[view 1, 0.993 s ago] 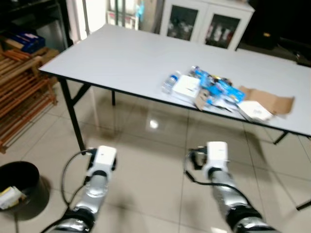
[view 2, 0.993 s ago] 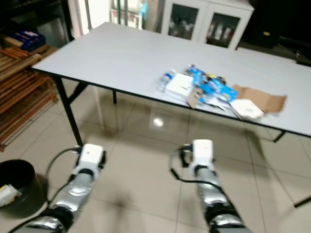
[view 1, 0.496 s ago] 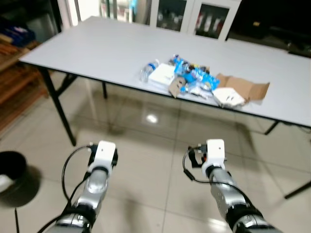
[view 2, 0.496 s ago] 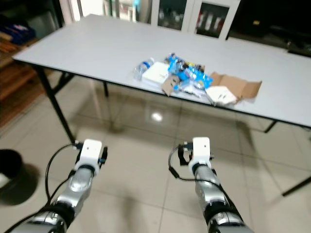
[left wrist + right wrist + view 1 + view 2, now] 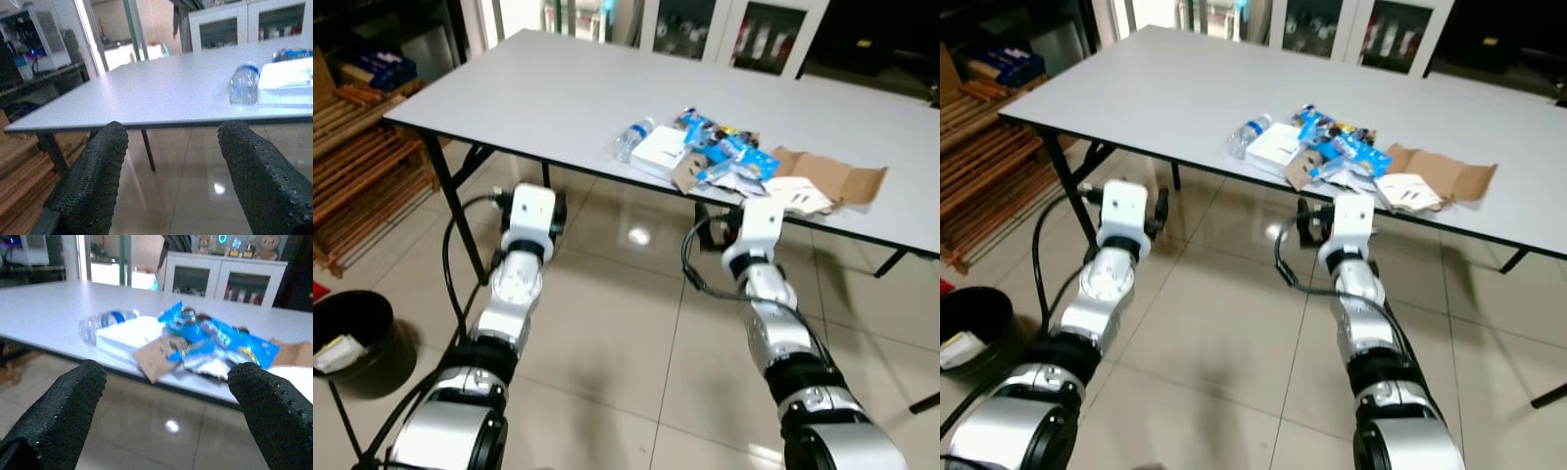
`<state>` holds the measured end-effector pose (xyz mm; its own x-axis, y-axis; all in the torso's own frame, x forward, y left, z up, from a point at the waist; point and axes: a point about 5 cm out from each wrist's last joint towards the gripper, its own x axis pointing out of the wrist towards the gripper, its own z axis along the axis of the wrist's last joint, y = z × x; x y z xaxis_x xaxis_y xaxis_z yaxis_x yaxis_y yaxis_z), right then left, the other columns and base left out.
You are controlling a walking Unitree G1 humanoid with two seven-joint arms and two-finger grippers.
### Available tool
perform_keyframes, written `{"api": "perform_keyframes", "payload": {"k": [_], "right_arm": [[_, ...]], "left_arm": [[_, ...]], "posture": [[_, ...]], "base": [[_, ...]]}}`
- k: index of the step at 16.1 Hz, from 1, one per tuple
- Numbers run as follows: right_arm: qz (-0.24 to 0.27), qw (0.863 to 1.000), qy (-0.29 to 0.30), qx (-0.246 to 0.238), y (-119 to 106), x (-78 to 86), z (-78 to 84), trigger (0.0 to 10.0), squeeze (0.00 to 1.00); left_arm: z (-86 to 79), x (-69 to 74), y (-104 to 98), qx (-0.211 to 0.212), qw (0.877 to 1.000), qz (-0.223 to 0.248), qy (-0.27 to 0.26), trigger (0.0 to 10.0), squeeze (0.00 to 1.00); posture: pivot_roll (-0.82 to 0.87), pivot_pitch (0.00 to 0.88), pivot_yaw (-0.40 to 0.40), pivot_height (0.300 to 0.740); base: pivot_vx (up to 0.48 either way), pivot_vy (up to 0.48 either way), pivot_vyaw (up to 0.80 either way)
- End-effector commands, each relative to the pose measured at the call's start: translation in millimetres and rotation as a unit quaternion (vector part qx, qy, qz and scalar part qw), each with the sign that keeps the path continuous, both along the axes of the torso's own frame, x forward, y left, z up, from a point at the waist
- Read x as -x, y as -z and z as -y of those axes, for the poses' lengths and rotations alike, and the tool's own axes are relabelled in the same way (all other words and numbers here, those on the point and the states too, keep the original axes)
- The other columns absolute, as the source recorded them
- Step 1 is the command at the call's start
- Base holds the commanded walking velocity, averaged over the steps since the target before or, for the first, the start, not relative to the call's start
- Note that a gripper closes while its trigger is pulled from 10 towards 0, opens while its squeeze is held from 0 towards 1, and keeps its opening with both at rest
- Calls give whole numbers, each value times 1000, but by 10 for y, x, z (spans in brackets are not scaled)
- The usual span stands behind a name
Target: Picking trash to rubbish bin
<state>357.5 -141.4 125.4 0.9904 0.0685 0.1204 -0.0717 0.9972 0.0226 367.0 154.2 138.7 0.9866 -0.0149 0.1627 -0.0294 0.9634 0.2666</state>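
Observation:
A heap of trash lies near the front edge of the grey table (image 5: 558, 88): a clear plastic bottle (image 5: 632, 137), a white box (image 5: 664, 152), a blue wrapper (image 5: 729, 152), a brown cardboard sheet (image 5: 832, 176) and white paper (image 5: 800, 193). The black bin (image 5: 352, 338) stands on the floor at the far left with some scraps inside. Both arms are raised in front of the table edge. My left gripper (image 5: 173, 134) is open, facing the table's edge with the bottle (image 5: 243, 84) beyond it. Also open, my right gripper (image 5: 168, 372) points at the blue wrapper (image 5: 215, 335), short of the table.
A wooden slatted rack (image 5: 352, 176) stands to the left, just behind the bin. The table's black leg (image 5: 455, 211) is close to my left arm. A white glass-door cabinet (image 5: 734, 34) is behind the table. Shiny floor tiles (image 5: 626, 333) lie between me and the table.
Both arms have risen from a little below table-edge height to a little above it. The camera has shifted, and the table and trash heap look about as far away as before.

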Motion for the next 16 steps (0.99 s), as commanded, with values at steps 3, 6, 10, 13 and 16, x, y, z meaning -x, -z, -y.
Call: {"api": "perform_keyframes", "payload": {"k": [3, 6, 10, 13, 16], "right_arm": [[47, 999, 3, -14, -321, -69, -51, 10000, 0], [44, 999, -7, -17, -332, -61, -124, 10000, 0], [36, 999, -21, -21, -304, -24, -169, 10000, 0], [35, 999, -27, -21, -303, -16, -225, 10000, 0], [37, 998, -36, -23, -318, -11, -276, 10000, 0]], "left_arm": [[127, -58, -302, -46, 998, 47, 24, 10000, 0], [253, -82, -369, -62, 996, 49, 33, 10000, 0], [318, -30, -366, -67, 995, 53, 42, 10000, 0], [290, 2, -344, -69, 996, 51, 39, 10000, 0], [272, 9, -340, -70, 996, 47, 38, 10000, 0]], "posture": [[5, 20, -85, 740], [1, 13, -84, 740], [5, 2, -86, 740], [12, 0, -89, 740], [15, 0, -87, 740]], "base": [[96, 0, 0], [339, 0, 0], [364, 0, -397], [374, 0, 0], [384, 0, 0]]}}
